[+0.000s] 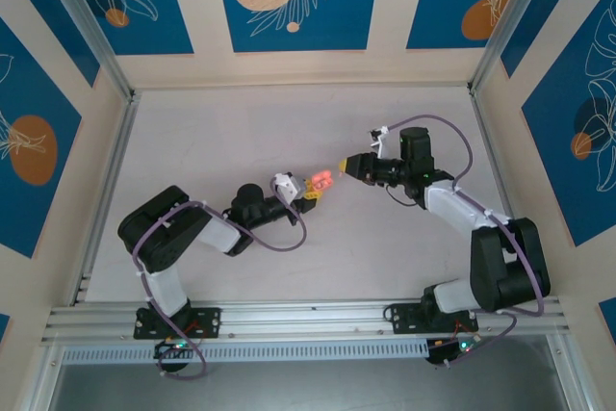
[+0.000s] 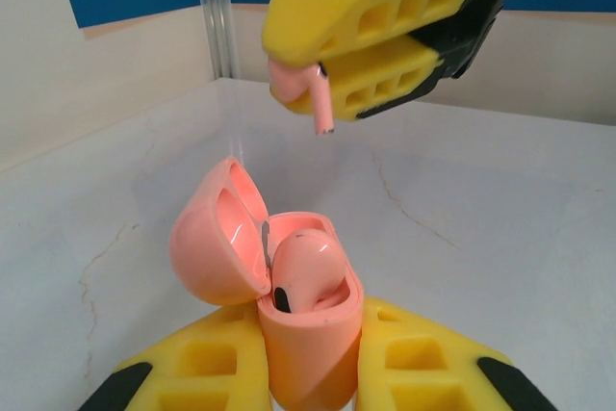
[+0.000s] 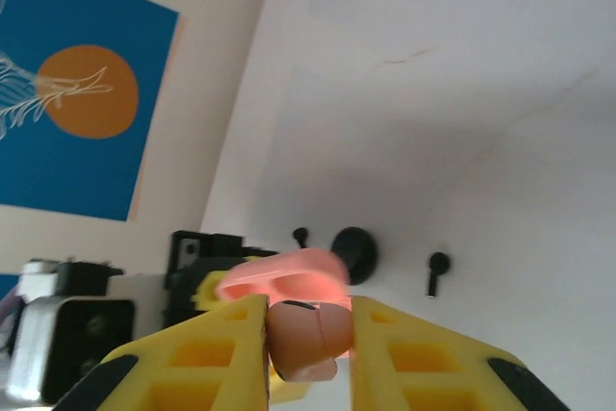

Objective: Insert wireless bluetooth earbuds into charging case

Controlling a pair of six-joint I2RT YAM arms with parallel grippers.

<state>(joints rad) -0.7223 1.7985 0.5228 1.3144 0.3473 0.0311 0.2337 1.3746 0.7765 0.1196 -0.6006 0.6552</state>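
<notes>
My left gripper [image 2: 310,336] is shut on the body of a pink charging case [image 2: 310,363], held upright with its lid [image 2: 219,233] swung open to the left. One pink earbud [image 2: 308,271] sits in the case's well. My right gripper [image 2: 289,66] hangs just above and behind the case, shut on a second pink earbud [image 2: 322,108] whose stem points down. In the right wrist view that earbud [image 3: 308,339] is pinched between the yellow fingers, with the open lid [image 3: 284,278] right behind it. From above, the case [image 1: 320,178] lies between both grippers at mid-table.
On the white table beyond the case lie a flat black disc [image 3: 354,252] and two tiny black stemmed buds [image 3: 299,235] [image 3: 438,269]. Blue-and-cream patterned walls and aluminium rails [image 1: 106,190] enclose the table.
</notes>
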